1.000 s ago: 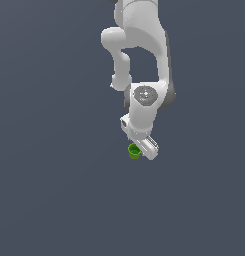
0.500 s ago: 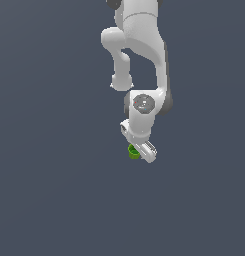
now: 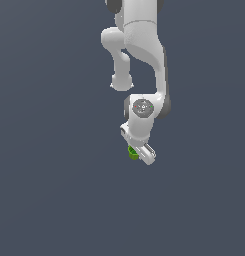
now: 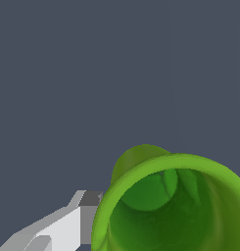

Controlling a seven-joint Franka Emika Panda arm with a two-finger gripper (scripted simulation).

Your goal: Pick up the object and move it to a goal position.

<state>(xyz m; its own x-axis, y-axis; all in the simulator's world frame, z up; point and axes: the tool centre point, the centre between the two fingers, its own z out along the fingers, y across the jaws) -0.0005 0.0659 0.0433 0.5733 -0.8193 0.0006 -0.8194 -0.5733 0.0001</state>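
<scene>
A flat slate-grey ground point(image 3: 49, 200) fills both views. The white jointed robot arm point(image 3: 141, 45) reaches down over it. Its white gripper point(image 3: 138, 153) is closed onto the small bright green hollow cylinder point(image 3: 133, 153), whose darker inside point(image 4: 165, 215) faces the wrist camera, one grey-tipped finger point(image 4: 89, 215) pressed against its wall.

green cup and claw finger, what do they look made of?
Small bright green hollow cup: looks like matte plastic, uniform colour, soft shading, no glints. Pale grey claw finger beside it: flat untextured render, painted metal or plastic, can't tell which.
</scene>
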